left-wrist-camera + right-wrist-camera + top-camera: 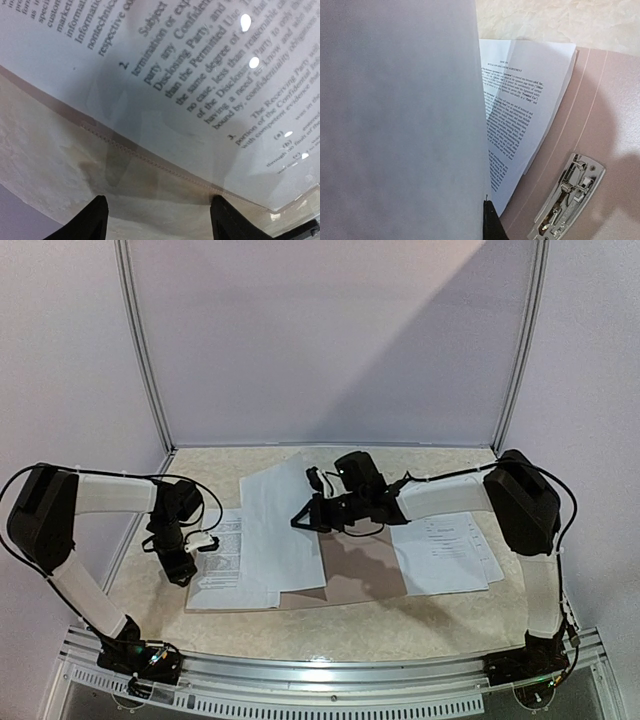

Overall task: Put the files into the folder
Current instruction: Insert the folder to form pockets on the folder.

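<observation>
The right tool [303,519] is clamped on a blank-backed sheet [400,125] above the open folder [600,100].
Just under the tool's tip the folder lies flat on the bench [440,630], with its metal clip [567,197] to the tool's right and a printed sheet [520,110] beyond. The blank-backed sheet stands upright and likely needs laying leftward. The left tool [157,220], fingers apart, hovers farther off beside other pages [190,100].

The left arm rises from its base to a high elbow out at the side, and its wrist drops so the left hand [183,573] points down, fingers [95,220] spread apart. The right arm folds inward across the middle, the right hand [303,519] pinched on one of the files [395,125]
</observation>
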Action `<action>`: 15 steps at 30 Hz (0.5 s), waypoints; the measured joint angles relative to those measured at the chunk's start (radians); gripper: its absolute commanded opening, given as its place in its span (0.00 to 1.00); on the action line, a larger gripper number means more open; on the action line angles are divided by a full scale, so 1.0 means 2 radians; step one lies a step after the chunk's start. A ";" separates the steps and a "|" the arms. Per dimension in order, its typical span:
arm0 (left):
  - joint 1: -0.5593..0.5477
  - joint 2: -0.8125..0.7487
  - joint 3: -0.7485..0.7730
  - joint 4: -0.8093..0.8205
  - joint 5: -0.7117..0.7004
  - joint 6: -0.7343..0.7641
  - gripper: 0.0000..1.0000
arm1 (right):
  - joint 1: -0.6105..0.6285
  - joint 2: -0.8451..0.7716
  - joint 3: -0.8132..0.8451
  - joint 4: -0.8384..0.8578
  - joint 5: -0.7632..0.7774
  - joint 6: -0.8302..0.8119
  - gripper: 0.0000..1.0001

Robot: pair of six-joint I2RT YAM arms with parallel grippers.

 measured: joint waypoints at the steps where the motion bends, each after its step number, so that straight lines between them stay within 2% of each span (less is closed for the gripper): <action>1: -0.001 0.000 0.000 -0.001 0.003 -0.001 0.72 | 0.002 0.006 0.002 0.005 0.000 0.010 0.00; 15: -0.003 0.006 0.003 -0.009 0.047 -0.011 0.70 | 0.033 0.072 0.068 -0.013 0.007 0.061 0.00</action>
